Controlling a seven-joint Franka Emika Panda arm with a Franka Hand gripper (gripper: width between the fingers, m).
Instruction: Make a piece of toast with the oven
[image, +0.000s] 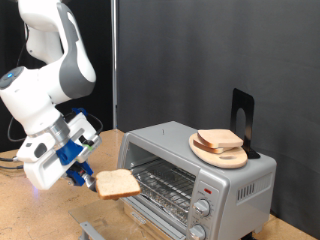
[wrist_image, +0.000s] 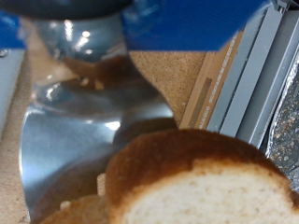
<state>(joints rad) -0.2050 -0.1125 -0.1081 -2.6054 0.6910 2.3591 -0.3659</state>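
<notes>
My gripper (image: 90, 181) is half open by the piece of toast (image: 118, 183), a pale tan slice with a brown crust, held level just in front of the oven's open mouth. The silver-grey oven (image: 240, 190) stands at the exterior view's right; its wire rack (image: 165, 184) shows inside and the knobs (image: 200, 210) sit on its right front. In the wrist view the toast (wrist_image: 201, 182) fills the lower part, with a shiny metal tool (wrist_image: 84, 140) beside it and the oven's edge (wrist_image: 257, 84) close by.
A pair of bread slices (image: 220, 141) lies on a wooden plate (image: 200, 150) on top of the oven, with a black stand (image: 243, 118) behind it. The wooden tabletop (image: 20, 215) lies below the arm. A dark curtain backs the scene.
</notes>
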